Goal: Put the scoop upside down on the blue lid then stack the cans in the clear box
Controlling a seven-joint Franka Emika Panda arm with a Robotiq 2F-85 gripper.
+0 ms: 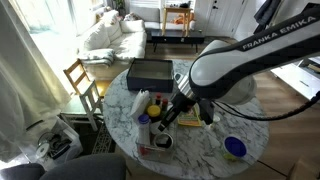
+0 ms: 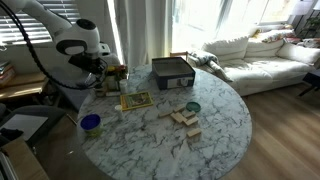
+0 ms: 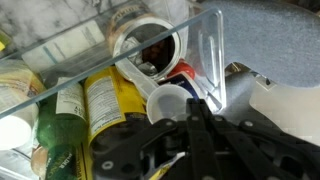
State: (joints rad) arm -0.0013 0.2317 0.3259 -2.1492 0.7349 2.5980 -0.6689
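The clear box stands under my gripper. It holds several cans and jars standing upright, among them a yellow-labelled can and an open dark can. My gripper hangs just over the box with its black fingers together, and I most likely hold the white scoop by its thin handle. It also shows in both exterior views. A round deep-blue thing with a paler middle lies near the table edge. It is the blue lid.
A large dark box stands at the far side of the round marble table. Wooden blocks, a small teal round thing and a flat yellowish card lie mid-table. A chair stands beside the table.
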